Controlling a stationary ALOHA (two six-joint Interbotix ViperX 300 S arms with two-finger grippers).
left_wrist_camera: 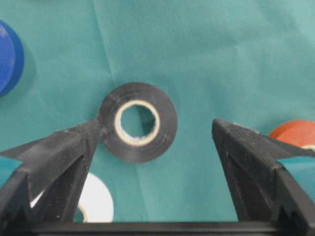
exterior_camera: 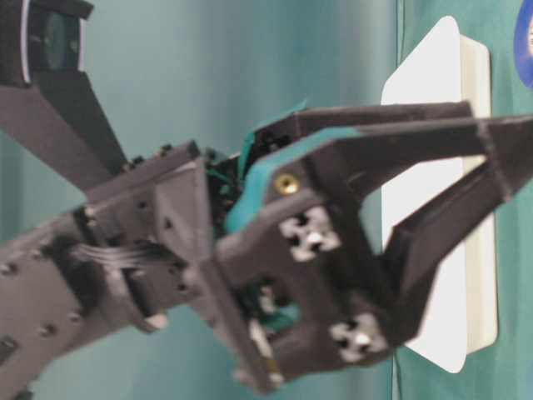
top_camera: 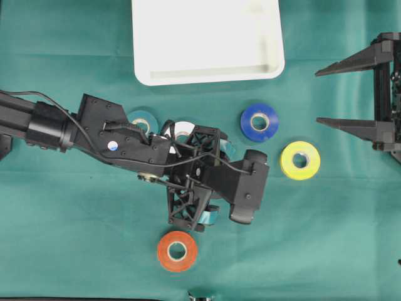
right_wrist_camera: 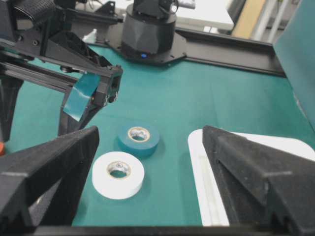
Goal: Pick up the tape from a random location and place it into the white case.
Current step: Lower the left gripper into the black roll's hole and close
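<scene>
Black tape roll (left_wrist_camera: 137, 122) lies flat on the green cloth (left_wrist_camera: 206, 54), below the spread fingers of the left gripper (left_wrist_camera: 156, 132). Jaws wide, nothing clasped; fingers still well above the roll, not touching it. In the overhead view the arm hides this roll entirely.

From the black roll: white roll (left_wrist_camera: 96, 199) just beside, half behind the left finger; blue roll (left_wrist_camera: 9, 55) and orange roll (left_wrist_camera: 295, 133) further off, both cut by the frame edge.

Teal roll (top_camera: 143, 119) partly under the arm; yellow roll (top_camera: 300, 160) well apart.

White case (top_camera: 207, 39) beyond, top edge cropped.

Right gripper (top_camera: 326, 95) released, holding nothing, parked at the cloth's edge
</scene>
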